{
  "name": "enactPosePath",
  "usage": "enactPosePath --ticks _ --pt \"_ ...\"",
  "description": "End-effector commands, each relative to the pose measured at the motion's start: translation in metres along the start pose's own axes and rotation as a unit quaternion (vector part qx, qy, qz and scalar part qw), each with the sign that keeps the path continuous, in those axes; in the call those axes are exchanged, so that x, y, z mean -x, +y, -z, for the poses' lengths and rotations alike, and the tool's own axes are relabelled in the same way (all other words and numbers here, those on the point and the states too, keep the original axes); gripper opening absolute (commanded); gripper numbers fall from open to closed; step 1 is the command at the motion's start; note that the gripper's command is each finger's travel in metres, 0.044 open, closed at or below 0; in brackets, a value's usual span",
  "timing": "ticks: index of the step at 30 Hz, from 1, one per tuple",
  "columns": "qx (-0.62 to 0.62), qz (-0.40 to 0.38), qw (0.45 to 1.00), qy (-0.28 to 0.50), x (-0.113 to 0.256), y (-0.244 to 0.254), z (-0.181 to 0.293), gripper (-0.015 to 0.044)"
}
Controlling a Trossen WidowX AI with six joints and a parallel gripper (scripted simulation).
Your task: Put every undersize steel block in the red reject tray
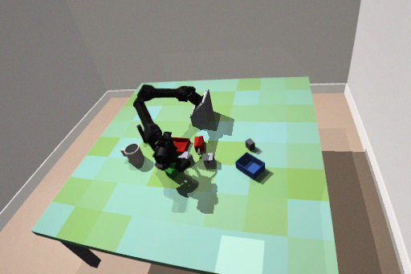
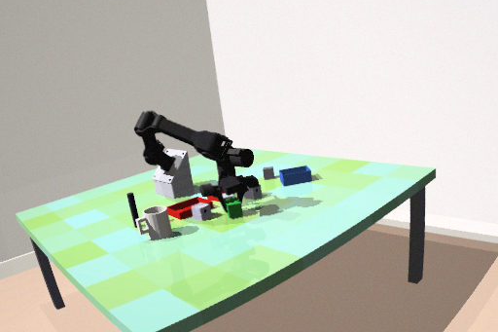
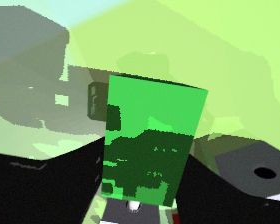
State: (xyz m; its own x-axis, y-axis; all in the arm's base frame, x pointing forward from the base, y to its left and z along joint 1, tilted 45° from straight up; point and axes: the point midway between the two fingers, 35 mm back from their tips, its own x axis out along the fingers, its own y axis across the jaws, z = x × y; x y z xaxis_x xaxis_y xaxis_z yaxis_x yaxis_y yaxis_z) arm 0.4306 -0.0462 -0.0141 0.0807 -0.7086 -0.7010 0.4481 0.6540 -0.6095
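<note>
Right between the claw's [image 1: 178, 166] [image 2: 234, 198] [image 3: 145, 160] fingers, the green GO gauge [image 1: 172, 170] [image 2: 234, 208] [image 3: 153, 112].

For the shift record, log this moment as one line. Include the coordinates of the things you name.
gripper [image 3: 143, 141]: shut on green GO gauge [image 1: 172, 171] [image 2: 234, 208] [image 3: 156, 112] | red reject tray [image 1: 182, 145] [image 2: 178, 212]: beside steel blocks | blue rectangular tray [image 1: 250, 165] [image 2: 295, 176]: right of arm in top view
</note>
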Motion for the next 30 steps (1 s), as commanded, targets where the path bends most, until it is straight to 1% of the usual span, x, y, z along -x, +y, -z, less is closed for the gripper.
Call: enactPosePath --ticks 1,30 --pt "-0.002 -0.002 1.0 -0.006 0.0037 0.0015 0.0012 0.0" --pt "-0.002 -0.002 1.0 -0.005 0.0044 0.0012 0.0108 0.0"
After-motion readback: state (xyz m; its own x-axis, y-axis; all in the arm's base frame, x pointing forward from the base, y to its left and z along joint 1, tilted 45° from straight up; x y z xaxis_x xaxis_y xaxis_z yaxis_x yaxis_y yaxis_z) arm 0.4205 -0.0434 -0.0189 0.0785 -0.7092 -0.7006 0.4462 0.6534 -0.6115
